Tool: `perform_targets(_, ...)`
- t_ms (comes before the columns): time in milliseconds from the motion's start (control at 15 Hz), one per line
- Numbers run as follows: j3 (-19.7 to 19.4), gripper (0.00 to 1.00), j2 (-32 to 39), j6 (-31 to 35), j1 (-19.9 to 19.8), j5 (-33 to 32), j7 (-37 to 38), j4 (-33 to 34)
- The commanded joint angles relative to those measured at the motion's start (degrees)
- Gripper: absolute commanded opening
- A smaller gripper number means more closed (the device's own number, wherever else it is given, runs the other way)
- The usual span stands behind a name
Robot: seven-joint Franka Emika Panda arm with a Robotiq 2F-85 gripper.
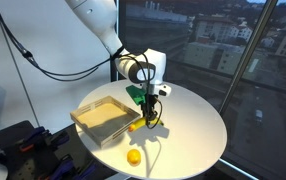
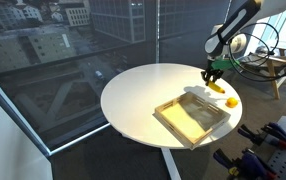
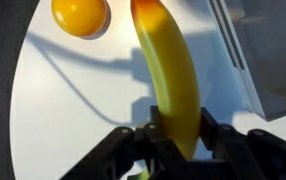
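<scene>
My gripper [image 3: 179, 135] is shut on a yellow banana [image 3: 170, 70], whose lower end sits between the black fingers while the rest points away over the white round table [image 3: 63, 110]. In an exterior view the gripper [image 1: 150, 108] holds the banana [image 1: 147, 120] just above the tabletop, beside the tray [image 1: 105, 117]. In an exterior view the gripper [image 2: 214, 74] and banana [image 2: 215, 87] hang at the far edge of the table. A small yellow-orange round fruit [image 3: 80, 15] lies on the table beyond the banana.
A shallow wooden tray [image 2: 191, 117] lies on the table [image 2: 143, 95] next to the gripper; its edge [image 3: 245, 60] shows in the wrist view. The round fruit [image 1: 134, 157] [image 2: 231, 101] rests near the table rim. Windows surround the table, and cables hang behind the arm.
</scene>
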Motion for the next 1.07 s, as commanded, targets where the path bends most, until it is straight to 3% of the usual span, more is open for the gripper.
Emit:
perform_targets(0, -0.2, 0.16, 1.6, -2.3, -1.1, 1.8, -1.0, 3.0)
perform_targets(1000, -0.1, 0.16, 6.1, -1.1, -2.6, 4.4, -0.7, 5.6)
